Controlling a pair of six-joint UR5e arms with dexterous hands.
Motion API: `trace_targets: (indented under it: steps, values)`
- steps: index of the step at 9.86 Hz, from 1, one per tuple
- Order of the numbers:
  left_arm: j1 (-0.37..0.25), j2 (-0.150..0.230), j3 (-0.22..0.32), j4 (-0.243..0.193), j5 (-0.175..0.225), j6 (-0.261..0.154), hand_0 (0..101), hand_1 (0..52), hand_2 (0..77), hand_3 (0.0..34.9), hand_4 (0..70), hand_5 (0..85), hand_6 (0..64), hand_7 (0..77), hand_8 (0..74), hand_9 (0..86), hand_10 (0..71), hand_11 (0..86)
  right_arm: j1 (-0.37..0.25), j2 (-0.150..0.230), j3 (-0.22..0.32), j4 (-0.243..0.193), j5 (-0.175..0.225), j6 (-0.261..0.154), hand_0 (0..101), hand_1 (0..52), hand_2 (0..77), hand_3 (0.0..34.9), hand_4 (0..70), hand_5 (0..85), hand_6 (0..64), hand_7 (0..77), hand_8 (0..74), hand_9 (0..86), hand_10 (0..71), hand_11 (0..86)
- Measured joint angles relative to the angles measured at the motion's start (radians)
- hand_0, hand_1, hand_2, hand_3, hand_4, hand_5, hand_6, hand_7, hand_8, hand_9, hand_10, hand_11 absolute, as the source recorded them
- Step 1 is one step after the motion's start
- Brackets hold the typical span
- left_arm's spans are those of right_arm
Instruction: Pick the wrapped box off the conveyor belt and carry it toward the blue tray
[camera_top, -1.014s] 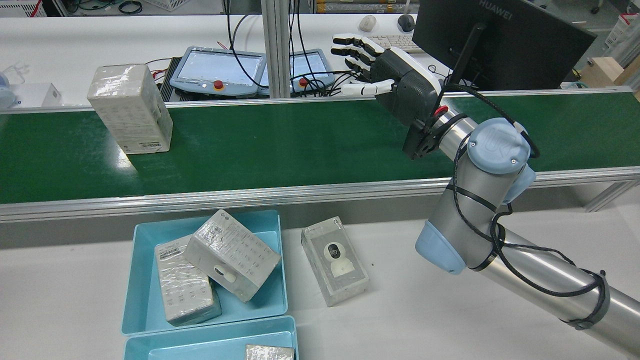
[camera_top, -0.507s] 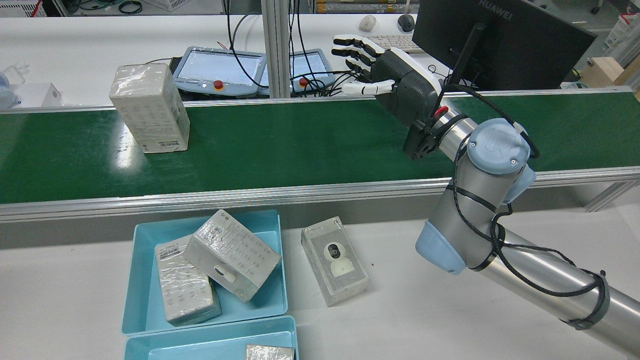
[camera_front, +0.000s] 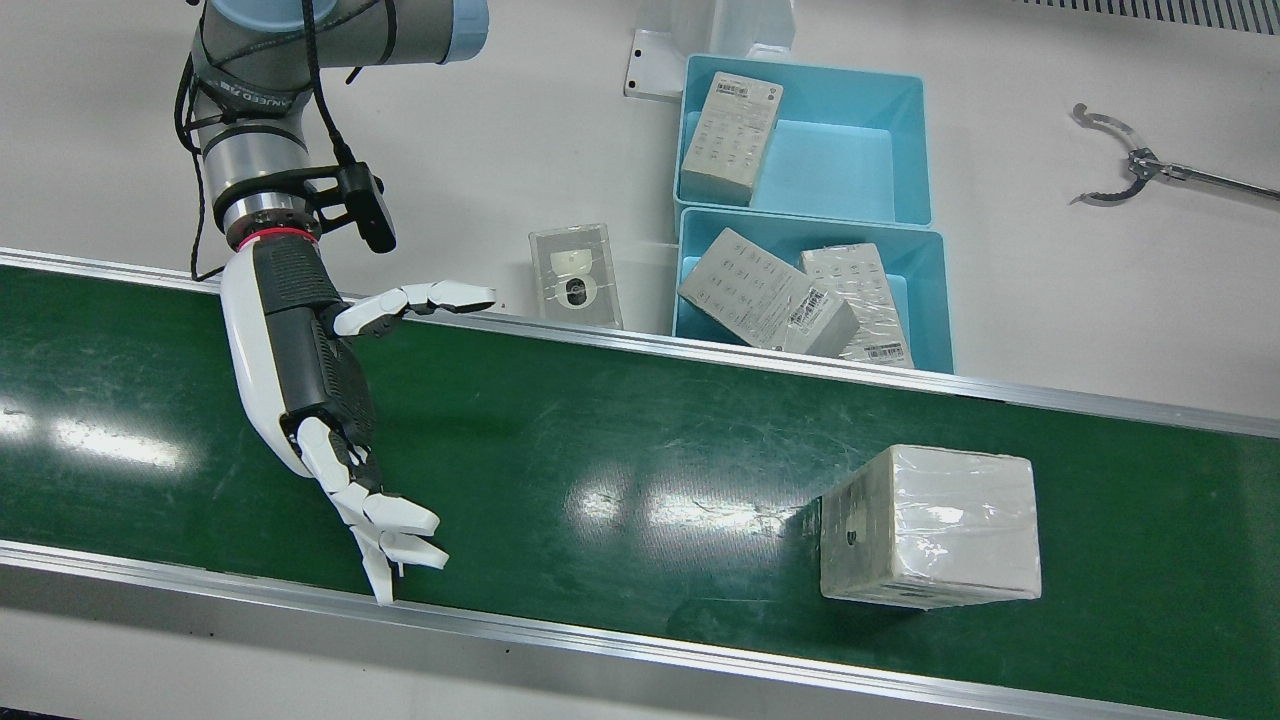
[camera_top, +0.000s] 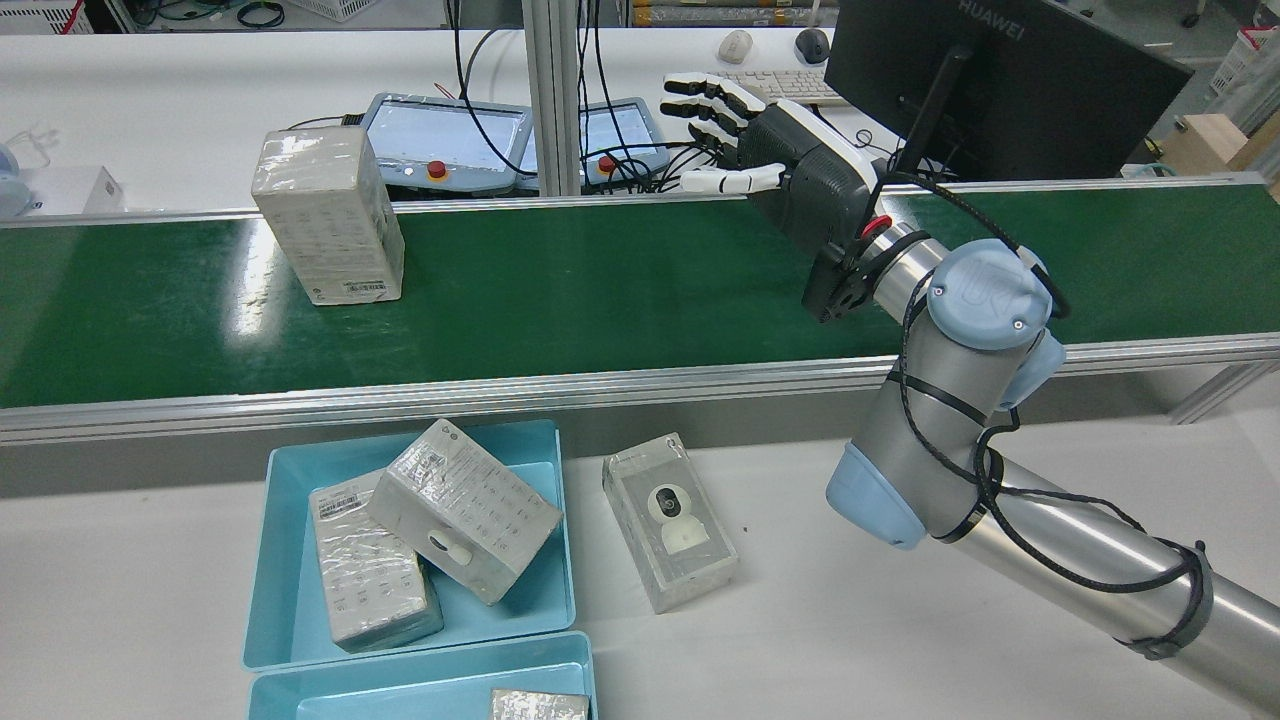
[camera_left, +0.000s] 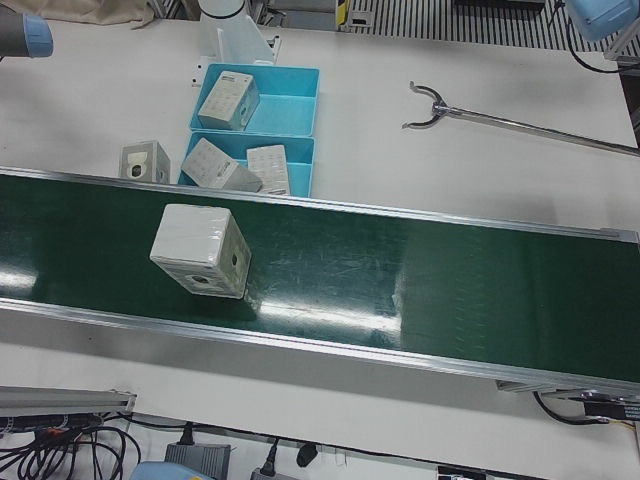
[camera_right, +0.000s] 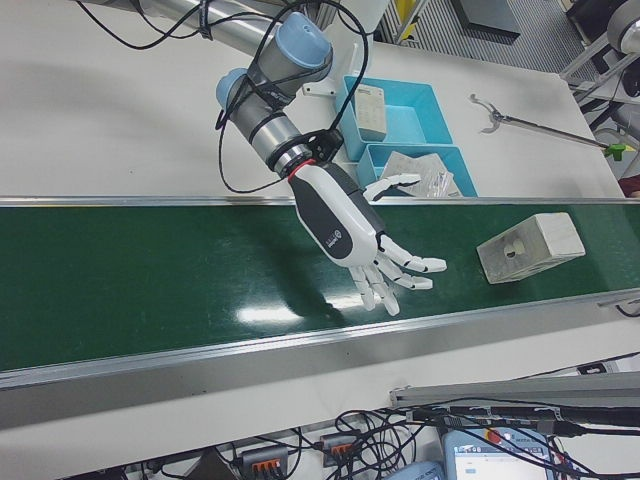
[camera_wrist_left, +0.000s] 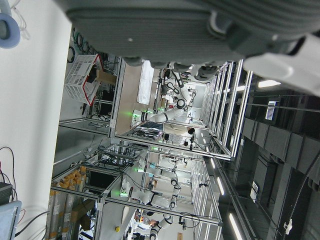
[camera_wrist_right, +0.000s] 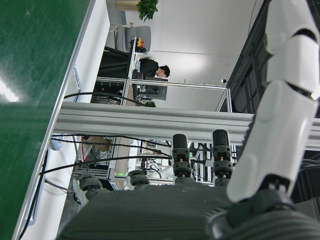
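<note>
Tray (camera_front: 930, 290) holding two wrapped boxes, another tray (camera_front: 905, 140) holding one, right hand (camera_front: 310, 380) splayed, empty

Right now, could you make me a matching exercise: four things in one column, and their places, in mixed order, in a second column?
Things:
1. right hand
2. upright box
3. camera box
4. stick

Places:
A. on the white table, beside the trays
B. standing on the belt, untouched
C. open, above the belt
D. on the white table, far from the trays

Pairs: 1-C, 2-B, 3-A, 4-D
</note>
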Motion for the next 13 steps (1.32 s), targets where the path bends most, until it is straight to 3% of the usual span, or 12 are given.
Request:
trace_targets:
  steps: [7, 8, 9, 13]
  values:
    - [0.0, 0.0, 0.0, 0.0, 0.0, 0.0, 0, 0.0, 1.1, 0.0, 0.5, 0.5, 0.5, 0.5, 0.5, 0.0, 0.5, 0.0, -0.032, 0.069, -0.06, -0.001, 0.004, -0.013, 42, 10.9, 18.5, 30.5, 9.8, 23.5, 0.0, 22.9, 0.0, 4.4, 1.1, 3.3]
    - [0.0, 0.0, 0.0, 0.0, 0.0, 0.0, 0, 0.0, 1.1, 0.0, 0.5, 0.5, 0.5, 0.5, 0.5, 0.5, 0.0, 0.0, -0.038, 0.079, -0.068, -0.001, 0.005, -0.016, 46, 15.8, 22.4, 30.4, 9.8, 20.7, 0.0, 22.9, 0.0, 3.8, 1.1, 3.3]
    - [0.0, 0.0, 0.0, 0.0, 0.0, 0.0, 0, 0.0, 1.1, 0.0, 0.5, 0.5, 0.5, 0.5, 0.5, 0.5, 0.0, 0.0, -0.041, 0.085, -0.076, -0.001, 0.005, -0.018, 46, 13.1, 23.5, 30.3, 10.4, 22.9, 0.0, 22.9, 0.0, 3.8, 1.1, 2.7]
    - [0.0, 0.0, 0.0, 0.0, 0.0, 0.0, 0, 0.0, 1.1, 0.0, 0.5, 0.5, 0.0, 0.5, 0.5, 0.5, 0.5, 0.0, -0.044, 0.106, -0.107, 0.001, 0.006, -0.021, 44, 12.5, 20.7, 30.5, 11.5, 25.1, 0.0, 22.9, 0.0, 3.8, 1.1, 2.7]
